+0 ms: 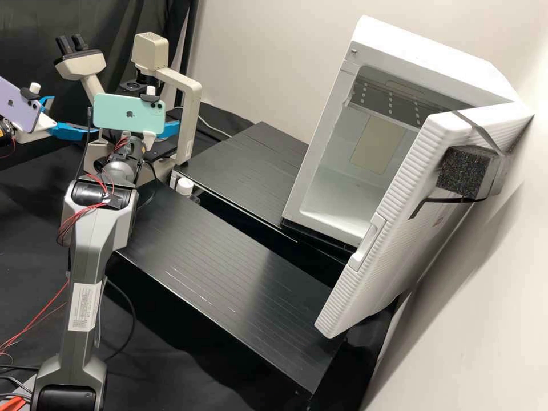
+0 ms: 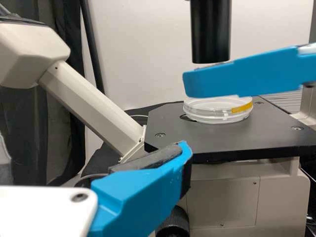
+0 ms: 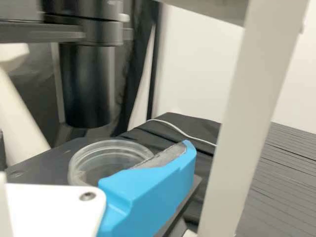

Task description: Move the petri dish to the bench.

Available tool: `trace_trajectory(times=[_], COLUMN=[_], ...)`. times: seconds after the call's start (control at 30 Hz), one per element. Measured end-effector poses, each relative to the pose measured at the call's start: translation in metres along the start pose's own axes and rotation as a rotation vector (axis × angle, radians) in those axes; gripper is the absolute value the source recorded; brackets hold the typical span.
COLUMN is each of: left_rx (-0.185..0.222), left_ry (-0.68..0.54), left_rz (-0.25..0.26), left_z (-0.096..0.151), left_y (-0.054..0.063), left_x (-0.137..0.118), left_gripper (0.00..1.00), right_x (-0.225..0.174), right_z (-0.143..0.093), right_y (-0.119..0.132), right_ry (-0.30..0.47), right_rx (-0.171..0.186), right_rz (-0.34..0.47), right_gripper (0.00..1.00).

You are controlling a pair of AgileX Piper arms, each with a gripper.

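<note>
petri dish (image 2: 212,117) reached, not yet moved

rests on the microscope platform (image 2: 266,131), under the black tube (image 2: 211,32), just ahead of the right gripper (image 3: 190,158) and partly behind a finger. sits ahead of the left gripper (image 1: 74,117) too. is pinched by neither, both being spread and unloaded. looks like an early stage: ungripped, unlifted. leaves the grasp, the lift clear of the tube, and the setting down on the bench (image 1: 228,268), off to the right gripper's right.
</note>
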Motion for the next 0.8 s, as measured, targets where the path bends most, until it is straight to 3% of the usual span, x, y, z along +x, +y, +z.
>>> trace_trajectory(times=[0.23,0.47,0.63,0.8], left_rx=[0.0,0.0,0.0,0.0], left_ry=[0.0,0.0,0.0,0.0], left_rz=[0.0,0.0,0.0,0.0], left_z=[0.0,0.0,0.0,0.0], left_y=[0.0,0.0,0.0,0.0], left_x=[0.0,0.0,0.0,0.0], left_gripper=[1.0,1.0,1.0,1.0], right_x=[0.019,0.029,0.034,0.038], right_z=[0.0,0.006,0.01,0.012], right_y=[-0.017,-0.025,-0.029,-0.031], right_ry=[-0.037,-0.075,-0.087,-0.094], right_rx=[-0.019,-0.002,-0.025,-0.006], right_rz=[-0.021,-0.057,-0.056,-0.05], right_gripper=[1.0,1.0,1.0,1.0])
